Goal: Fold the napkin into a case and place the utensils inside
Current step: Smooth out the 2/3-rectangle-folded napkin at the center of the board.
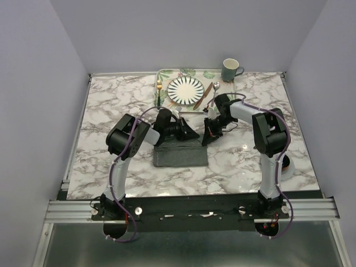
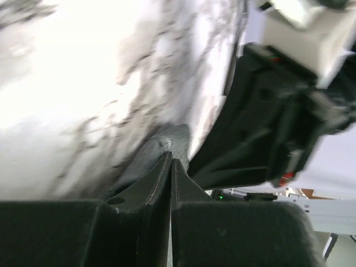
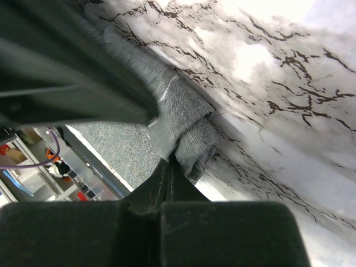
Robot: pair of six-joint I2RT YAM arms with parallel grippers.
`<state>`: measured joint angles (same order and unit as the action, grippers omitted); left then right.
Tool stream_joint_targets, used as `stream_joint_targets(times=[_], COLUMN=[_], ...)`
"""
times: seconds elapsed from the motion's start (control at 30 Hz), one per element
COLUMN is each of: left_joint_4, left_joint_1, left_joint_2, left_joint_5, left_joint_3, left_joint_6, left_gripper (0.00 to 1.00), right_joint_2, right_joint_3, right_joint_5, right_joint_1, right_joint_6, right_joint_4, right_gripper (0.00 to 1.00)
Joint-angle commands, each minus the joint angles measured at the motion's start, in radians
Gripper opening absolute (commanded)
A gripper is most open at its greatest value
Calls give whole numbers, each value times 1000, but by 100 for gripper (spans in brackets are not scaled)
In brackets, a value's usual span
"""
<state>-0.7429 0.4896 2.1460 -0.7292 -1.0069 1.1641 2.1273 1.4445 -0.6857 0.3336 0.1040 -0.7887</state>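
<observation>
While left tool (image 2: 171, 161) and right tool (image 3: 168, 164) pinch it, napkin's (image 1: 181, 154) edge bunches.

- My marble table (image 1: 111, 111) bears it all.
- Dark grey napkin (image 1: 181, 156) lies mid-table.
- Leafy tray (image 1: 167, 74) and green mug (image 1: 230, 70) sit at its far edge.

One napkin (image 1: 181, 153), one plate (image 1: 186, 90), one tray (image 1: 189, 73), one mug (image 1: 230, 69), one fork (image 1: 159, 92), one knife (image 1: 203, 94), one spoon (image 1: 214, 89): three utensils in all
</observation>
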Motion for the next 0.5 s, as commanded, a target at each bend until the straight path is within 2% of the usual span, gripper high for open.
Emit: stream_joint_targets(times=[0.0, 0.1, 0.23, 0.27, 0.47], left_joint_4=[60, 89, 123, 125, 132], left_joint_1=[7, 6, 6, 4, 3], left_joint_2=[55, 80, 91, 91, 92], left_joint_5=[50, 59, 60, 62, 59], left_joint_3=[14, 13, 4, 4, 2], left_joint_6=[-55, -69, -99, -106, -115], left_gripper=[12, 11, 12, 14, 27], right_joint_2=[19, 0, -52, -72, -167], right_joint_3=[-52, -35, 14, 17, 71], right_joint_5=[178, 141, 59, 45, -20], right_joint_1=[-7, -5, -28, -36, -54], right_joint_6=[-70, -92, -171, -185, -259], right_joint_4=[2, -24, -130, -138, -176], right_gripper=[1, 11, 40, 45, 46])
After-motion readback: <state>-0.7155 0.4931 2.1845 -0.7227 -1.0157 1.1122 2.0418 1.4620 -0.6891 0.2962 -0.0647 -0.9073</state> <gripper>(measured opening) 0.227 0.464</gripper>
